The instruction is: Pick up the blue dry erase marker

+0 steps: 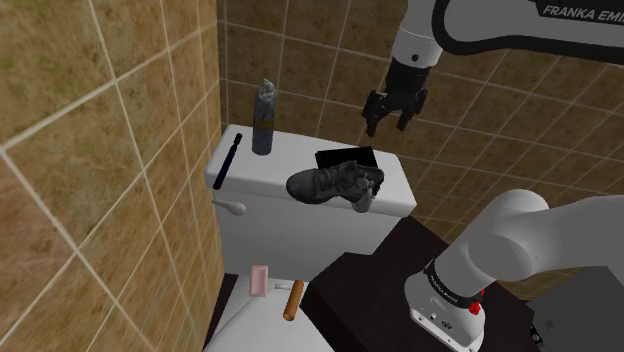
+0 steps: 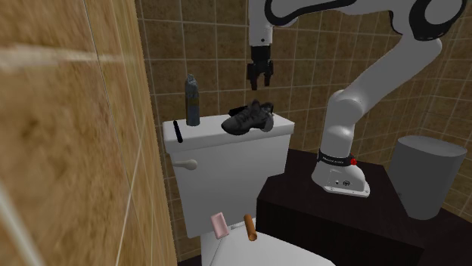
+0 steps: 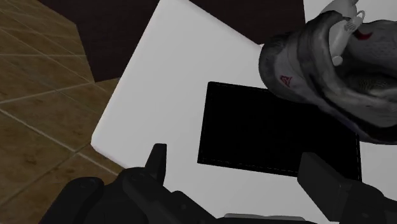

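The blue marker [image 1: 227, 160] is a dark, slim pen lying on the white toilet tank lid [image 1: 272, 170], near the lid's end at the shoulder view's left. It also lies at the second exterior view's left end of the lid, marker [image 2: 178, 133]. My gripper [image 1: 390, 125] hangs in the air above the lid's opposite end, well away from the marker, open with nothing between its fingers. From the wrist, the gripper [image 3: 238, 168] looks down on a flat black object [image 3: 267, 127] beside a grey shoe [image 3: 331, 63].
A grey shoe [image 1: 335, 183] lies mid-lid, overhanging the front edge, with the flat black object [image 1: 345, 158] behind it. A tall grey bottle [image 1: 264, 118] stands next to the marker. A pink bar [image 1: 260, 281] and a brown cylinder [image 1: 293, 299] rest on the toilet below. A grey bin [image 2: 427, 174] stands beside the stand.
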You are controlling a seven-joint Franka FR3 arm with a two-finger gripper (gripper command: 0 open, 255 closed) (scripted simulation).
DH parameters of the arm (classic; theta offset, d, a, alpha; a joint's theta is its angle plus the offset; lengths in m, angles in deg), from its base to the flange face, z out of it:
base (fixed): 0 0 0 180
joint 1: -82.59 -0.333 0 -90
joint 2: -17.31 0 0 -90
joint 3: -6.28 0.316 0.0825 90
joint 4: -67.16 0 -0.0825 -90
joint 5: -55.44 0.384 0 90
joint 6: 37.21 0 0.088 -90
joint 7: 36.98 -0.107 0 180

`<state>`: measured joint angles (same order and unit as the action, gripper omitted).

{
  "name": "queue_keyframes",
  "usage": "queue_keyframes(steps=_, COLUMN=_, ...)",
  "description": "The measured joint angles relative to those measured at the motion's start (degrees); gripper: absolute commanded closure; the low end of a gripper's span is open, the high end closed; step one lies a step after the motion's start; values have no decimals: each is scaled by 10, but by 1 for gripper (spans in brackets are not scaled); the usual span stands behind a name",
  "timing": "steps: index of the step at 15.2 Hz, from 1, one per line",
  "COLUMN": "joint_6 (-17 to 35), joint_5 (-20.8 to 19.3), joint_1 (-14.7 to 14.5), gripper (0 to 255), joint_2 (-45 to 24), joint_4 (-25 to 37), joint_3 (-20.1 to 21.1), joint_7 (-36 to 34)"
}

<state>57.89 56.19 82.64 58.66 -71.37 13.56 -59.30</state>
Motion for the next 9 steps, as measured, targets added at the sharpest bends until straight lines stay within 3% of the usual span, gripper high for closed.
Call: queue_keyframes(steps=9, joint_6=74, joint_5=57, joint_1=-6, gripper=0, joint_2=-123, joint_4=54, joint_3=113, joint_7=-184)
